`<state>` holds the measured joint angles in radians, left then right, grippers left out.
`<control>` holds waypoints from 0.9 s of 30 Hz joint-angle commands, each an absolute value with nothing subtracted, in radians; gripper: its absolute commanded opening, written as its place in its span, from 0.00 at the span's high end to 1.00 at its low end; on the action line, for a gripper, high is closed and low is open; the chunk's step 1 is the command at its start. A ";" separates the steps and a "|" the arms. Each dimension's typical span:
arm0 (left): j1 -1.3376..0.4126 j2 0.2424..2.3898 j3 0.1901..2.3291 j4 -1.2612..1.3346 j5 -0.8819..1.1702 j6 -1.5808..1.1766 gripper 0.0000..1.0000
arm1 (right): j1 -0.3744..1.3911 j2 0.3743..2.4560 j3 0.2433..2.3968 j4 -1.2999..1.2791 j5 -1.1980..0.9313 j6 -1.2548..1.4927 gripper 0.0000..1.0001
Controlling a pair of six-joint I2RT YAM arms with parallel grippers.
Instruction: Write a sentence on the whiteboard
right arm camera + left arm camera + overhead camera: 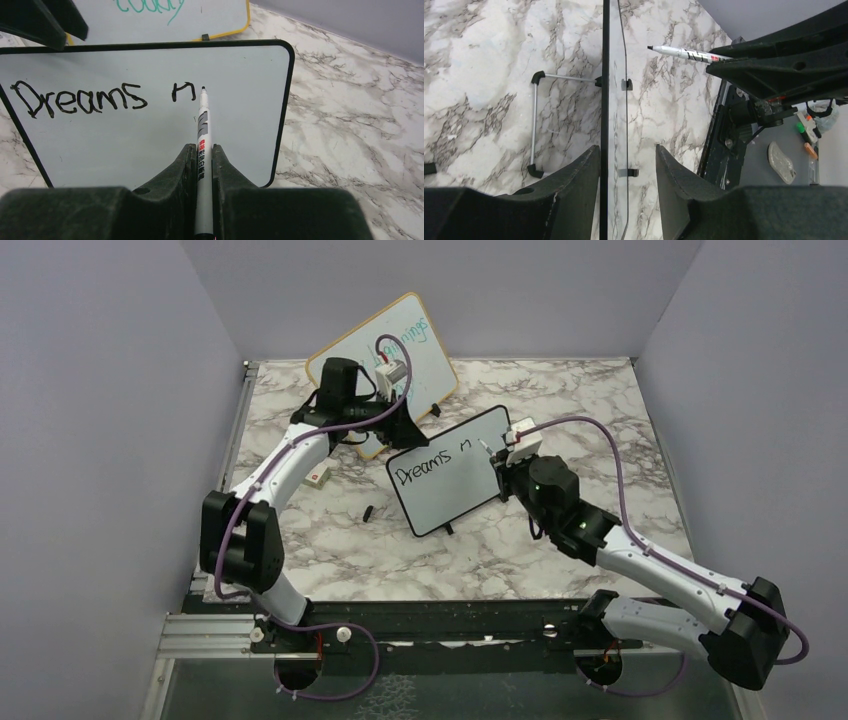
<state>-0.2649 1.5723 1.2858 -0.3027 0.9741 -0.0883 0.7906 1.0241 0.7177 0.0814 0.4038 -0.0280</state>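
Your marble table (pixel 554 568) carries the yellow-framed board (pixel 425 345) with teal handwriting at the back, partly hidden by the left arm (pixel 290 465). The whiteboard (pixel 455 495) stands mid-table just before it. Your left gripper (pixel 628 175) straddles its edge, fingers spread, a gap on the front side. Your right gripper (pixel 202 150) pinches the marker (pixel 202 120), tip at the board beside the sentence (pixel 80 97), which reads "Dreams" plus one letter. A small black piece (pixel 369 511) lies left of the whiteboard.

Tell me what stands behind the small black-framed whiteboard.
A larger yellow-framed board with teal handwriting; the whiteboard covers its lower part in the right wrist view.
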 commanded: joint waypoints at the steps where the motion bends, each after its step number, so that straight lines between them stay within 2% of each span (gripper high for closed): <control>1: -0.325 1.678 1.385 -0.284 0.928 -0.125 0.55 | 0.787 0.995 0.711 0.104 0.396 -0.041 1.00; 10: -0.377 1.797 1.500 -0.347 0.904 -0.087 0.55 | 0.787 0.977 0.716 0.082 0.406 -0.043 1.00; 15: -0.380 1.805 1.512 -0.370 0.922 -0.058 0.80 | 0.787 0.978 0.718 0.077 0.402 -0.044 1.00; 19: -0.380 1.793 1.516 -0.438 0.926 -0.006 0.94 | 0.787 0.984 0.725 0.063 0.396 -0.048 1.00; 23: -0.380 1.778 1.512 -0.511 0.923 0.083 1.00 | 0.787 0.989 0.725 0.052 0.371 -0.064 1.00; 27: -0.380 1.760 1.507 -0.574 0.912 0.142 1.00 | 0.787 0.994 0.732 0.031 0.346 -0.073 1.00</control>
